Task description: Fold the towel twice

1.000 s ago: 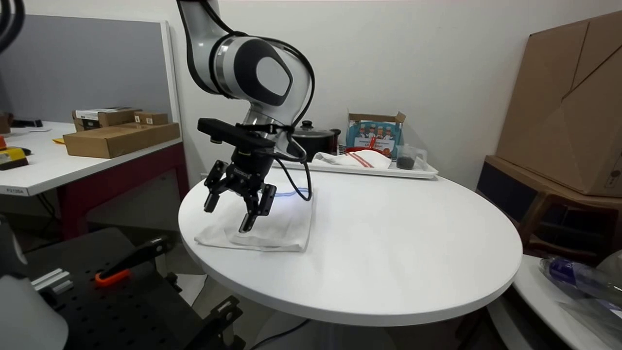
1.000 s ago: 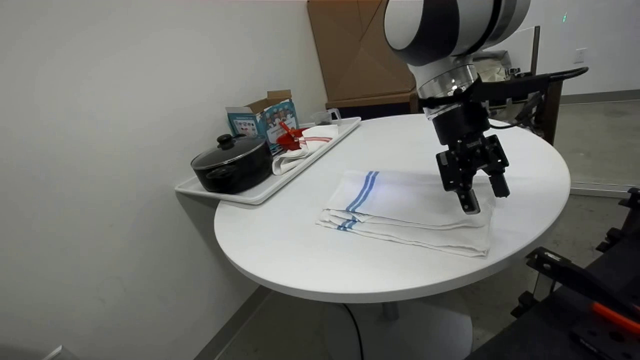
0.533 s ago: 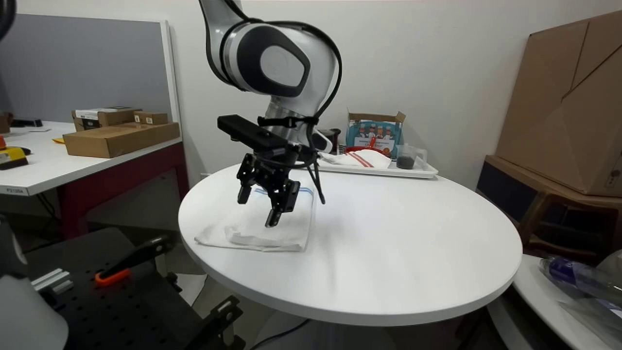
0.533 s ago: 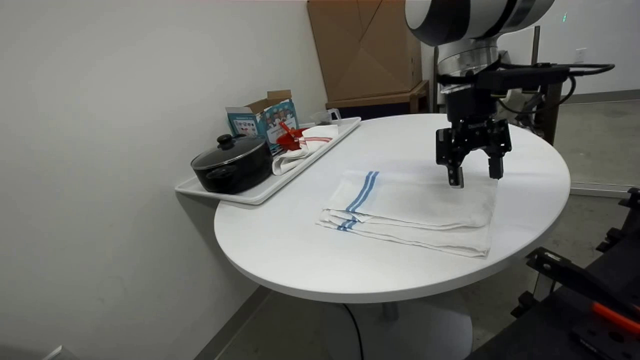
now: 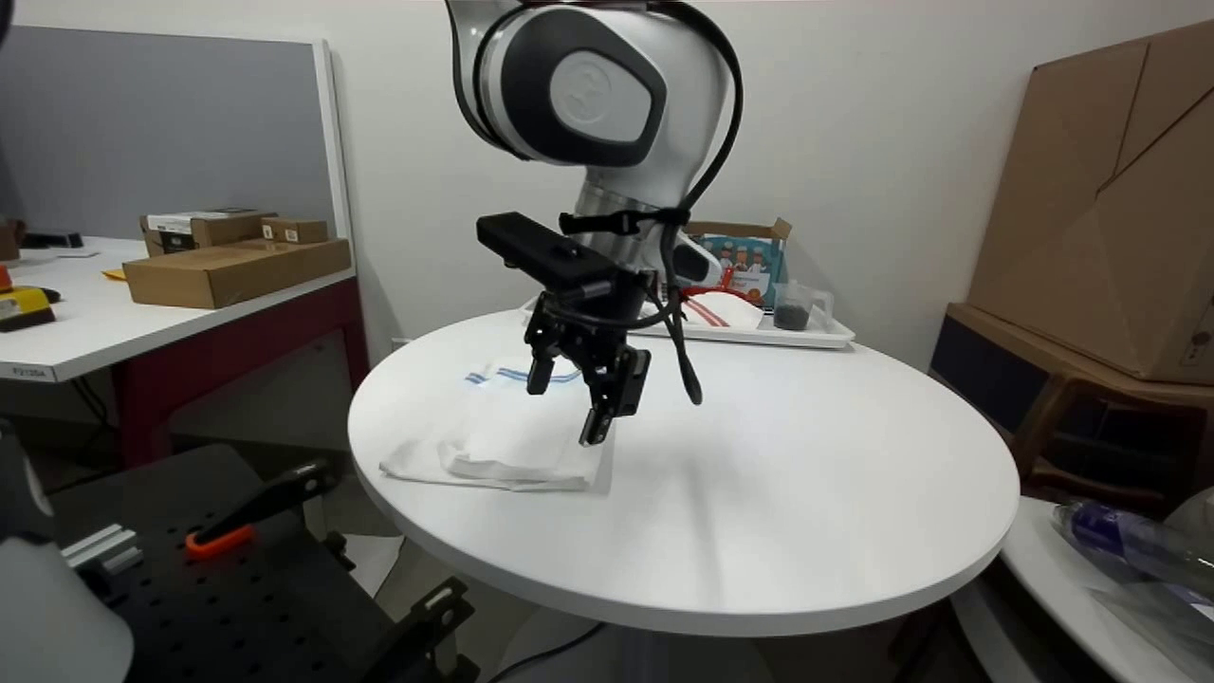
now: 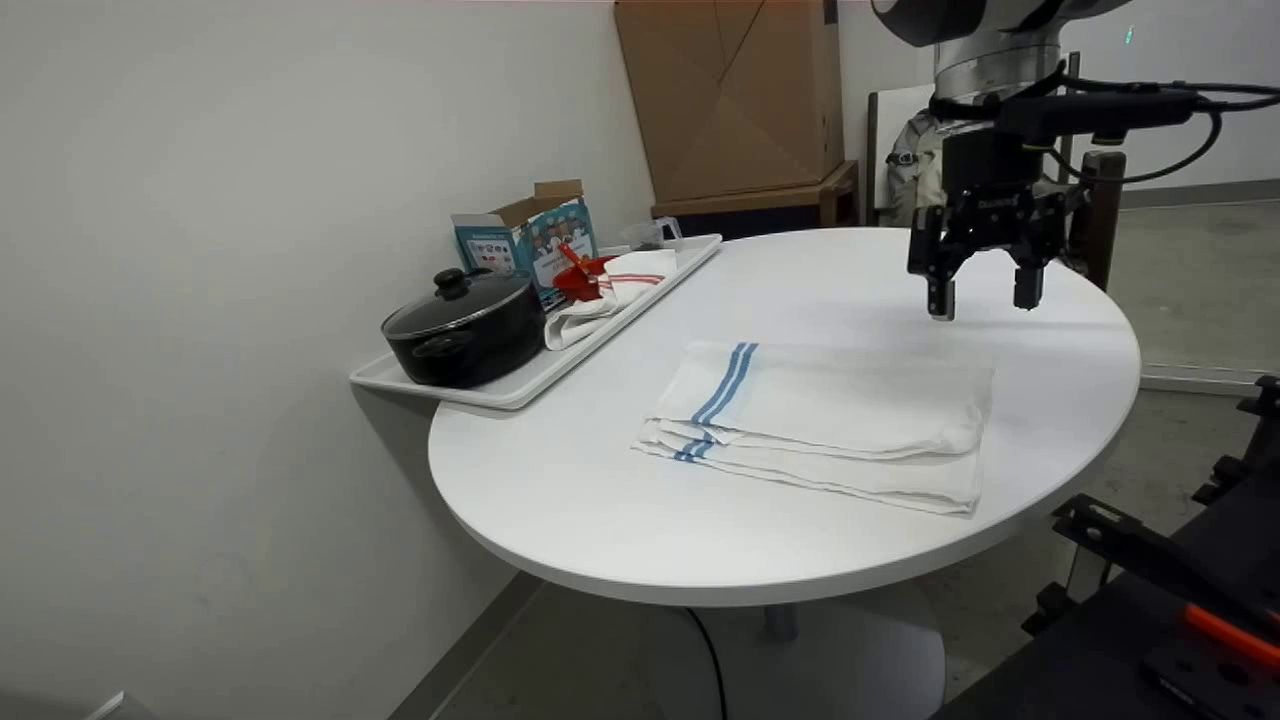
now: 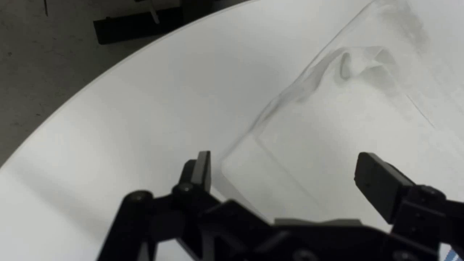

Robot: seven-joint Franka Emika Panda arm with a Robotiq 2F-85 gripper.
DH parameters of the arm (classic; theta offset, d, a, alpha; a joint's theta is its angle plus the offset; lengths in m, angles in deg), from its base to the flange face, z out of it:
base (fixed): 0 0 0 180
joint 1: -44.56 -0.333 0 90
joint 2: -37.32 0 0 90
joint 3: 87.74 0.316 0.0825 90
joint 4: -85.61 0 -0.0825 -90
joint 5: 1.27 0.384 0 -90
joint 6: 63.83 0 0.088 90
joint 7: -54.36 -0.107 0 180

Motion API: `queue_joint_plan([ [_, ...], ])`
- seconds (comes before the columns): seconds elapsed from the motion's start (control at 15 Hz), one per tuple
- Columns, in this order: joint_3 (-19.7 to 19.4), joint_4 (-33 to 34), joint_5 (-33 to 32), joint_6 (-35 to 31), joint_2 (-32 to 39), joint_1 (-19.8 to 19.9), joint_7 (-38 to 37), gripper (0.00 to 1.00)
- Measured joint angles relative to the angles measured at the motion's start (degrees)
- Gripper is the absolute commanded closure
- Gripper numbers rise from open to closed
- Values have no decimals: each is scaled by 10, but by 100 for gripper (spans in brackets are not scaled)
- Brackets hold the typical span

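The white towel with blue stripes lies on the round table in both exterior views (image 5: 512,436) (image 6: 830,400). It is folded in stacked layers, with layer edges and double blue stripes showing at one side. In the wrist view the towel (image 7: 344,127) shows a corner between the fingers and a small rumpled fold farther up. My gripper (image 6: 985,308) is open and empty, raised above the table near the towel's edge. Its fingers are wide apart in the wrist view (image 7: 284,163) and in an exterior view (image 5: 566,408). Nothing touches the fingertips.
A white tray (image 6: 520,388) at the table's wall side holds a black pot (image 6: 465,330), a blue box (image 6: 560,240), a red utensil item (image 6: 580,280), a red-striped towel (image 6: 640,275) and a clear cup (image 5: 793,308). The round table's edge (image 6: 780,592) curves close to the towel.
My open gripper has moved away from over the middle of the towel, rising and shifting right in one exterior view. The towel has stayed in place.
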Motion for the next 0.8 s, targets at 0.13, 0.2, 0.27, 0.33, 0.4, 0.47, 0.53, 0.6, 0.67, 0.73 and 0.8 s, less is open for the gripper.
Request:
queue_joint_plan([
  [0.13, -4, 3, 12, -13, 6, 5, 6, 0],
  [0.2, -4, 5, 17, -23, 11, 8, 9, 0],
  [0.27, -5, 9, 20, -34, 19, 10, 11, 0],
  [0.33, -5, 16, 21, -42, 29, 12, 11, 0],
  [0.4, -5, 24, 22, -47, 42, 14, 11, 0],
  [0.47, -5, 33, 23, -48, 56, 16, 11, 0],
  [0.53, -4, 42, 24, -48, 71, 18, 11, 0],
  [0.6, -3, 50, 25, -48, 85, 21, 11, 0],
  [0.67, 0, 58, 27, -48, 98, 23, 12, 0],
  [0.73, 4, 65, 29, -48, 112, 25, 13, 0],
  [0.8, 9, 71, 30, -48, 123, 28, 13, 0],
])
